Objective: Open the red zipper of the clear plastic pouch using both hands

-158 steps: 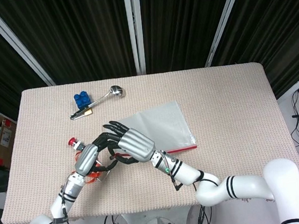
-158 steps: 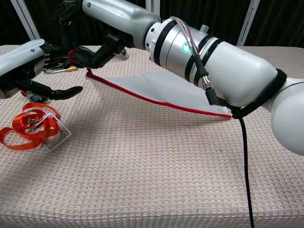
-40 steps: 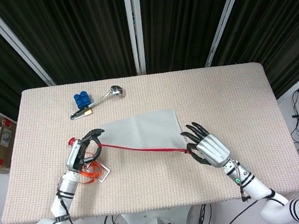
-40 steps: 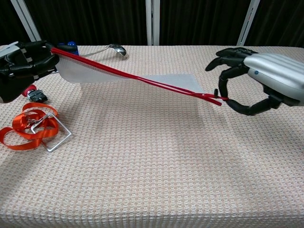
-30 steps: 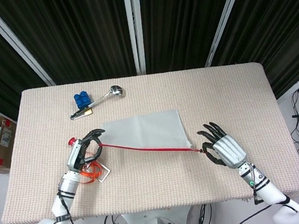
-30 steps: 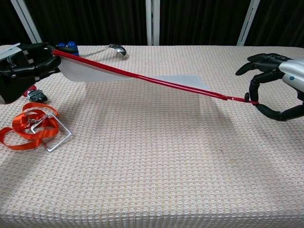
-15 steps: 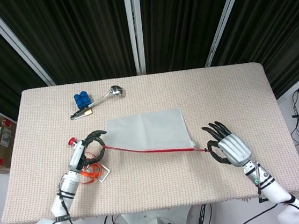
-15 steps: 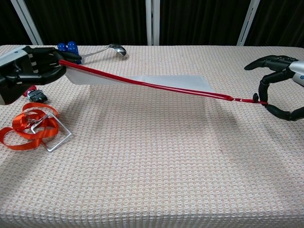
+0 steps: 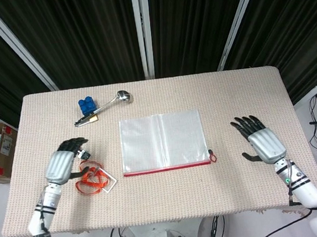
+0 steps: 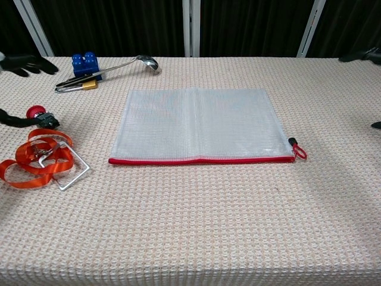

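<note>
The clear plastic pouch lies flat on the table's middle, free of both hands. Its red zipper runs along the near edge, with the slider and red pull loop at the right end. My left hand hovers left of the pouch with its fingers spread and nothing in it; in the chest view only its fingertips show at the left edge. On the opposite side my right hand is open and empty, well away from the pull loop.
An orange strap with a metal ring lies by my left hand, beside a small red-capped item. A blue block and a metal spoon rest at the back left.
Both hands have let go of the pouch and drawn apart. The pouch, stretched in the air half a second ago, now lies flat with the slider at the right end.
</note>
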